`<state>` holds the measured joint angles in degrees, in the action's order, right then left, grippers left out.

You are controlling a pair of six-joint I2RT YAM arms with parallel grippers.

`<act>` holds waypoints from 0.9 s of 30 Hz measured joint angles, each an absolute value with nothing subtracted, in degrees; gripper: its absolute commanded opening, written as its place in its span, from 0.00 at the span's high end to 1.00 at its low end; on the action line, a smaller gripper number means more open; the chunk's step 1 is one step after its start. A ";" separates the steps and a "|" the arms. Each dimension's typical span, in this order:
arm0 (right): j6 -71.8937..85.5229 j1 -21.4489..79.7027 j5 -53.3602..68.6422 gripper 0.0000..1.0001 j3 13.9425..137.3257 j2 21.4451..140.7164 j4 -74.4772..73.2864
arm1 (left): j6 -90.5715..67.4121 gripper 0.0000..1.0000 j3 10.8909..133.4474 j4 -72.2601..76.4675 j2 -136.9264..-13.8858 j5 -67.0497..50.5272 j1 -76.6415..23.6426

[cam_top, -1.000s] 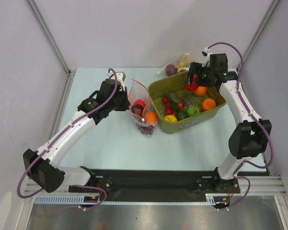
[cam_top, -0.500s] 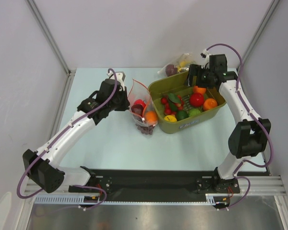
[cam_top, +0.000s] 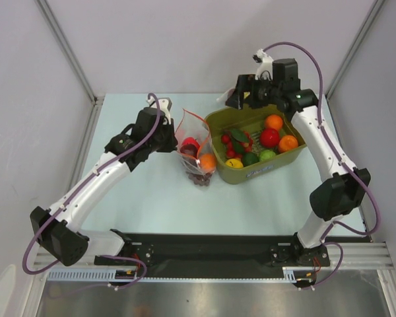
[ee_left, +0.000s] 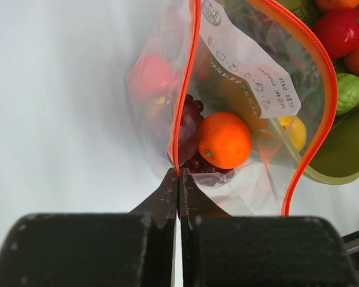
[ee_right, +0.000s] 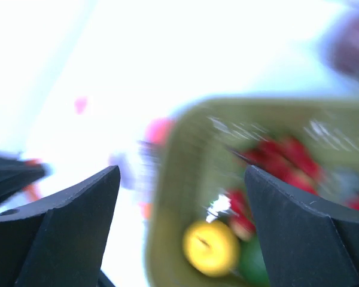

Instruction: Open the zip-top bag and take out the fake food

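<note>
The zip-top bag (cam_top: 193, 140) stands open on the table beside the bin, its red-orange strip (ee_left: 191, 72) spread in a loop. Inside it lie an orange fruit (ee_left: 224, 139), a dark purple grape bunch (ee_left: 188, 128) and a red fruit (ee_left: 151, 76). My left gripper (cam_top: 174, 140) is shut on the bag's strip at its near corner (ee_left: 178, 174). My right gripper (cam_top: 237, 99) is open and empty above the bin's back left corner; its view (ee_right: 182, 179) is blurred. A red apple (cam_top: 270, 137) lies in the bin.
The olive green bin (cam_top: 264, 169) stands right of the bag and holds two oranges (cam_top: 273, 121), a lime (cam_top: 266, 154), a lemon (cam_top: 234, 163) and small round red fruits (cam_top: 232, 146). A second clear bag behind the bin is mostly hidden by my right gripper.
My right gripper let the red apple drop into the bin, then swung left and back over the bin's far corner. The left arm and the bag have not moved.
</note>
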<state>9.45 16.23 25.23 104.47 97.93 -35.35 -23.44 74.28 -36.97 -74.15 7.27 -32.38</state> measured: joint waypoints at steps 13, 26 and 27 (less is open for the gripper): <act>15.27 31.73 50.43 0.16 105.95 101.95 -24.82 | -22.87 1.00 75.16 -38.48 -74.13 7.90 -32.38; 11.03 34.13 41.82 0.29 106.78 108.97 -35.05 | -22.87 1.00 75.24 -39.00 -73.82 8.40 -32.38; 10.46 34.35 40.36 0.30 106.78 109.36 -36.27 | -22.85 1.00 75.24 -38.96 -73.82 8.40 -32.38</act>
<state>10.46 34.35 40.36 106.78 109.36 -36.27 -22.85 75.24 -38.96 -73.82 8.40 -32.38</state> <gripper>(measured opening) 0.711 0.008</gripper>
